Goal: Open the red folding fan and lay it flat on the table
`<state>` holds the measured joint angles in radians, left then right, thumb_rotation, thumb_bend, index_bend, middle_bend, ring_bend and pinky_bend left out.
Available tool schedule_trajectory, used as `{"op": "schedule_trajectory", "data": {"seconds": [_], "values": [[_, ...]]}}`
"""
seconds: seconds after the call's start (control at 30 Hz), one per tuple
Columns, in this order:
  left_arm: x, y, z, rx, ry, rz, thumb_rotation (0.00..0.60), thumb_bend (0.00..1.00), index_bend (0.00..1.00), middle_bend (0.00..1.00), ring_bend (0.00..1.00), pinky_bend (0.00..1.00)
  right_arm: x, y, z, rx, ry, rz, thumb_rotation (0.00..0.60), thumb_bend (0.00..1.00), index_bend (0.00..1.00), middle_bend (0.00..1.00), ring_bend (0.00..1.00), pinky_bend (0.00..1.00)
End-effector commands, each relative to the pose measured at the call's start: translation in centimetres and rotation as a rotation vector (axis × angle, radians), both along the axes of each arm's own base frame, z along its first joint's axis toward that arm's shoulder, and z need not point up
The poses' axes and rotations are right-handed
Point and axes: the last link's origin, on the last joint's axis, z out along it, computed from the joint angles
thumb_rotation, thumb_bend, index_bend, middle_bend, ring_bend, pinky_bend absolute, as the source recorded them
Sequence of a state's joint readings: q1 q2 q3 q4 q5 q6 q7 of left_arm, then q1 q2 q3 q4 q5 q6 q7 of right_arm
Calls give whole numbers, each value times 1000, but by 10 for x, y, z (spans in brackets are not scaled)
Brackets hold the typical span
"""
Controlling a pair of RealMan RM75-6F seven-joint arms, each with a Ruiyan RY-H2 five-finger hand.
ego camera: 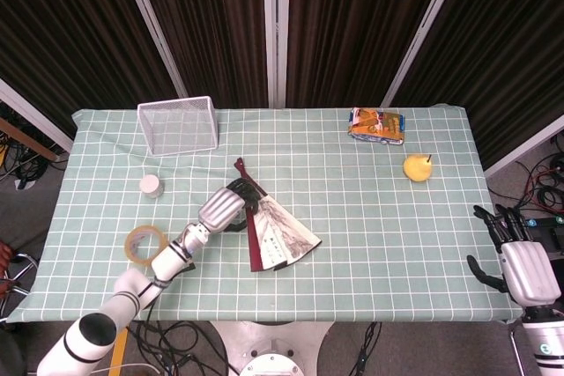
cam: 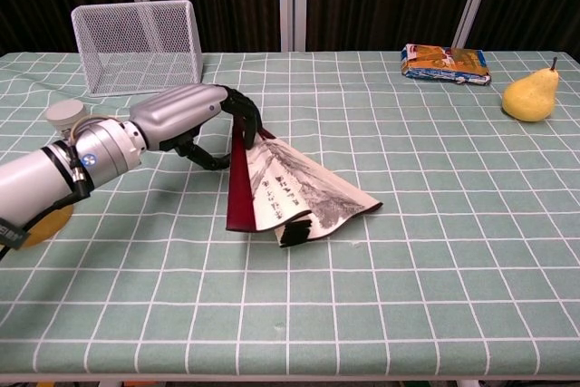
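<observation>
The red folding fan [ego camera: 280, 237] [cam: 304, 192] lies partly spread in the middle of the table, its painted paper leaf facing up between dark red guards. Its wide end points toward the front edge. My left hand [ego camera: 224, 210] [cam: 181, 115] reaches in from the left. Its fingers [cam: 243, 115] curl over the sticks near the pivot and the thumb sits below on the left, so it grips the fan's narrow end. My right hand [ego camera: 520, 263] hangs off the table's right edge with its fingers apart and nothing in it. The chest view does not show it.
A white wire basket [ego camera: 178, 125] [cam: 138, 43] stands at the back left. A small white cup [ego camera: 152, 185] [cam: 63, 112] and a tape roll [ego camera: 144, 243] lie left of my forearm. A snack packet [ego camera: 377, 125] [cam: 447, 62] and a yellow pear [ego camera: 418, 167] [cam: 530, 95] sit at the back right.
</observation>
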<state>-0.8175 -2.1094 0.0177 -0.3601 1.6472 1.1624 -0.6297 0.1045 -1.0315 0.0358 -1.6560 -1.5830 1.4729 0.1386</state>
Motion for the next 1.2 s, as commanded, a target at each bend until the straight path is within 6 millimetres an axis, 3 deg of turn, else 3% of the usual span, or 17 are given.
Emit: {"op": "schedule_trajectory", "data": {"seconds": [0.03,0.1,0.4,0.67,0.93,1.2], "values": [[2,-3,1,-15,-76,28,600,445,587,360,244,199,2,-1,0,5,-4,9,600,277,81,189,0,0],[2,-3,3,-25,-127,49,600,450,591,383,266,231,3,-1,0,7,-9,12,600,283,81,189,0,0],[7,-5,16,-35,-364,119,600,451,620,527,440,571,5,-3,-1,20,-17,28,600,306,81,191,0,0],[14,-3,31,-51,-508,116,600,445,624,529,440,584,13,-13,-4,61,-42,58,600,306,81,192,0,0],[29,-1,66,-99,-779,120,600,439,631,530,440,585,29,-36,-9,169,-133,85,600,300,81,197,0,0],[44,1,101,-158,-990,184,600,428,630,530,440,585,42,-66,-34,353,-245,35,600,167,112,220,0,0]]}}
